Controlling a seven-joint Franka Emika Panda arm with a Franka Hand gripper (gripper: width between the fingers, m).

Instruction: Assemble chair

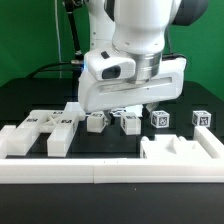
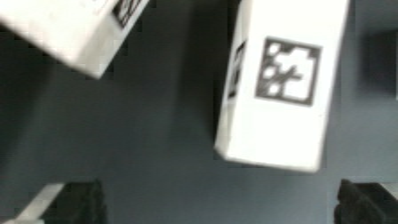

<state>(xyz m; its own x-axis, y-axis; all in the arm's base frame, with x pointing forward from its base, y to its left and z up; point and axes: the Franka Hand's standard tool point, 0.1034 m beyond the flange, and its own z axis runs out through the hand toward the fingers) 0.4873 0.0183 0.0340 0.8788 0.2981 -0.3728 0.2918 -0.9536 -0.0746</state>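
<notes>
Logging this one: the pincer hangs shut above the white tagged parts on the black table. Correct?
Not shut: the pincer hangs open above the white tagged parts on the black table. The wrist view shows its fingertips wide apart, gripping nothing.

Behind the long border rail (image 1: 100,176), four small tagged pieces (image 1: 160,118) are counted in one row in the exterior view. One wide notched part (image 1: 182,150) is seen just behind the rail, toward the exterior view's right. Toward the rail's other end, at least two notched bars (image 1: 55,135) lie together; the exact number cannot be told. One robot arm (image 1: 140,40) is counted behind the rail. In the wrist view, two tagged white pieces (image 2: 285,80) are shown.
</notes>
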